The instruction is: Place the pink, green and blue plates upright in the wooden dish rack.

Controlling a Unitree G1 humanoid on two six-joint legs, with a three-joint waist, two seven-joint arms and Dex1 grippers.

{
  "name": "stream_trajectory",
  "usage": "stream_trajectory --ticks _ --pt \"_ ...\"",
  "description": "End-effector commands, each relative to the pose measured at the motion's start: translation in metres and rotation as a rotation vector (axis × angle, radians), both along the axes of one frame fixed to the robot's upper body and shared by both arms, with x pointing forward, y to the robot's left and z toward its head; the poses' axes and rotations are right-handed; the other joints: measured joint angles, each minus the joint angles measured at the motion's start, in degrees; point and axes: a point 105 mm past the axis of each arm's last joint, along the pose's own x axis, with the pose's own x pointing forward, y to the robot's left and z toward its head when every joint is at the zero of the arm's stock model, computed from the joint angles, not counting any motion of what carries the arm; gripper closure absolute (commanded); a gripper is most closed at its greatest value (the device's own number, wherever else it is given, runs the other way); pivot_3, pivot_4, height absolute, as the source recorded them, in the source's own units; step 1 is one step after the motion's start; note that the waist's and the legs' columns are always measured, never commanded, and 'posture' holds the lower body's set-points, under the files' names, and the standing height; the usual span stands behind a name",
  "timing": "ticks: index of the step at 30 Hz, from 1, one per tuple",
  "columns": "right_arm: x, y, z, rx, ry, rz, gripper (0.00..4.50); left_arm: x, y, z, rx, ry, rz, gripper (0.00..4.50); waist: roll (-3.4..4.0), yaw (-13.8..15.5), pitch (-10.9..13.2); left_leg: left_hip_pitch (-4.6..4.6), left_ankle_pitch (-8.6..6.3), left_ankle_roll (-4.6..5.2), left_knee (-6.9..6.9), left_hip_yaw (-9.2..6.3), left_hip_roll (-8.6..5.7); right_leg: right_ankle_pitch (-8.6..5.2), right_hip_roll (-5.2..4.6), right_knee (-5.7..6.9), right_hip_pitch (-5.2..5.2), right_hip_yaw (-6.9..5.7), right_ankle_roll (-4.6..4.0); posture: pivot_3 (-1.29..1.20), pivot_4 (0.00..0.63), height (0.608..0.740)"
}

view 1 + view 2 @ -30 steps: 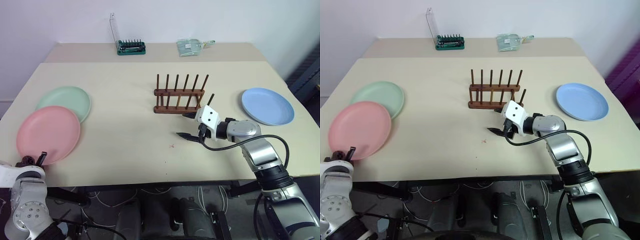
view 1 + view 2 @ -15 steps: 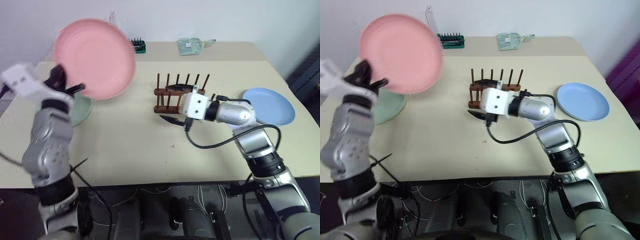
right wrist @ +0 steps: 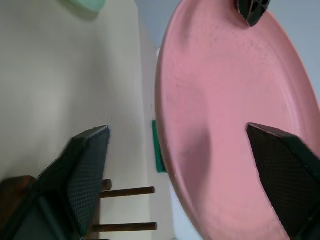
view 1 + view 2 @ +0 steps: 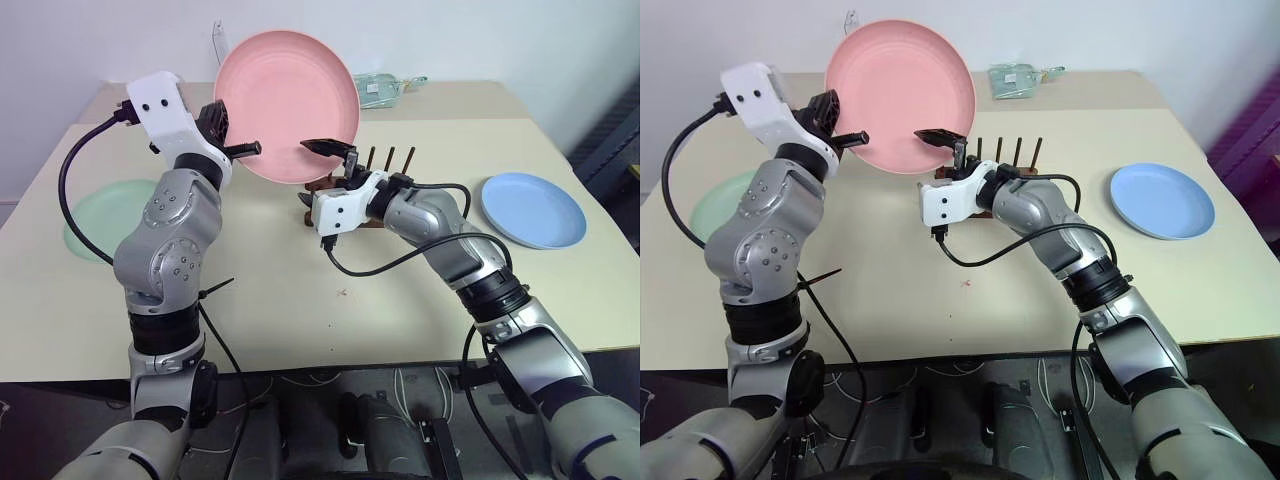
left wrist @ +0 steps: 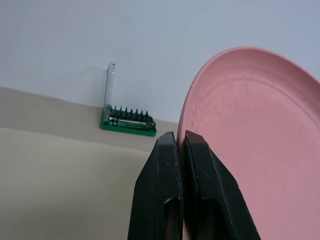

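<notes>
While the left gripper has its jaws clenched on the rim of the pink plate, it holds that plate raised on edge above the surface, its face turned toward the robot. Reaching in from the other side, the right gripper has its jaws spread wide, one finger on each side of the plate's lower edge; whether either finger touches the plate cannot be told. Just behind the right gripper stands the wooden dish rack, mostly hidden by that arm, with a few peg tips rising past it and no plate in it. At the left edge of the surface lies the green plate, flat and partly covered by the left arm. Well apart on the right lies the blue plate, also flat. Pale beige and matte, the surface is joined at the back by a second one of a darker, greyish-tan colour against a plain white wall. On that far part sit a green-based tool holder with its clear lid upright and a clear packet. No writing can be read anywhere
</notes>
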Motion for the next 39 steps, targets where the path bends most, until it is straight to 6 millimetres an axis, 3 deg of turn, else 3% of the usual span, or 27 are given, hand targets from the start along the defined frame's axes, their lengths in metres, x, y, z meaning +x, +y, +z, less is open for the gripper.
stream_trajectory --ticks 1,6,7,10,13,17,21,23,25,28,32,39 --pt "0.000 0.004 0.016 0.003 -0.089 0.011 1.86 -0.011 0.002 0.017 -0.010 -0.071 0.002 4.50 0.00 0.0 0.0 0.00 0.00 0.00 0.00 0.00 0.00 0.00 0.00 0.00 0.00 0.00 0.00 0.00 0.150 0.730" --pt "0.005 0.000 0.020 -0.004 -0.146 -0.013 4.31 -0.012 0.001 0.014 -0.044 -0.065 -0.015 4.50 0.00 0.1 0.0 0.00 0.00 0.00 0.02 -0.01 -0.01 0.00 -0.01 0.00 0.02 0.00 0.00 0.00 0.150 0.730" --pt "0.005 0.000 0.020 -0.007 -0.152 -0.016 4.31 -0.013 0.000 0.014 -0.067 -0.068 -0.032 4.50 0.01 0.1 0.0 0.00 0.00 0.00 0.03 -0.01 -0.02 0.00 -0.02 0.00 0.03 0.01 0.00 0.00 0.150 0.730" --pt "0.006 -0.002 0.021 -0.006 -0.168 -0.021 4.36 -0.016 0.003 0.020 -0.157 -0.112 -0.056 3.56 -0.01 0.1 0.0 0.00 0.00 0.00 0.04 -0.02 -0.01 0.00 -0.01 0.01 0.03 0.02 0.00 0.00 0.150 0.730" --pt "0.008 -0.009 0.027 0.019 -0.188 -0.041 4.36 -0.019 0.035 0.032 -0.301 -0.203 0.069 2.15 -0.01 0.1 0.0 0.00 0.00 0.00 0.05 -0.02 -0.02 0.00 -0.01 0.01 0.04 0.02 0.00 0.00 0.150 0.730" --pt "0.012 -0.033 0.044 0.126 -0.181 -0.100 4.36 -0.022 0.077 0.037 -0.345 -0.276 0.218 2.15 -0.01 0.0 0.0 0.01 0.00 0.00 0.04 -0.02 -0.01 0.02 0.05 0.04 0.02 0.02 -0.01 0.00 0.150 0.730" --pt "0.010 -0.066 0.067 0.336 -0.084 -0.118 4.36 -0.015 0.085 0.027 -0.052 -0.228 0.235 2.15 0.00 0.2 0.0 0.02 0.01 0.01 0.05 -0.02 -0.03 0.03 0.05 0.07 0.05 0.00 -0.01 0.00 0.150 0.730" --pt "0.006 -0.089 0.090 0.690 0.169 -0.058 4.36 -0.006 0.063 0.005 0.179 -0.146 0.086 2.15 -0.01 0.3 0.0 0.02 0.01 0.00 0.04 0.00 -0.03 0.03 0.01 0.06 0.06 0.01 -0.01 0.00 0.150 0.730" --pt "-0.001 -0.101 0.101 0.918 0.389 0.044 4.36 -0.004 0.040 -0.022 0.314 -0.068 -0.085 2.15 0.05 0.5 0.0 0.03 0.01 0.00 0.06 -0.02 0.01 0.03 0.00 0.10 0.10 0.01 -0.02 0.00 0.150 0.730" --pt "-0.009 -0.118 0.113 1.172 0.659 0.165 4.36 -0.022 -0.006 -0.065 0.459 0.011 -0.427 2.15 0.08 0.4 0.0 0.04 0.00 0.00 0.10 -0.05 0.08 0.02 -0.12 0.14 0.10 -0.01 -0.04 0.00 0.150 0.730" --pt "-0.008 -0.133 0.102 1.255 0.815 0.133 4.36 -0.053 -0.040 -0.097 0.471 0.083 -0.748 2.15 0.19 0.0 0.1 0.02 -0.02 0.00 0.05 -0.12 0.13 -0.08 -0.16 0.14 -0.04 0.01 -0.26 0.00 0.150 0.730" --pt "-0.001 -0.141 0.083 1.292 0.958 0.049 4.36 -0.084 -0.064 -0.118 0.457 0.142 -0.988 2.15 0.67 -0.8 0.3 0.01 -0.01 0.02 -0.04 -0.09 0.05 -0.09 -0.08 0.15 -0.13 0.07 -0.27 0.00 0.150 0.730"
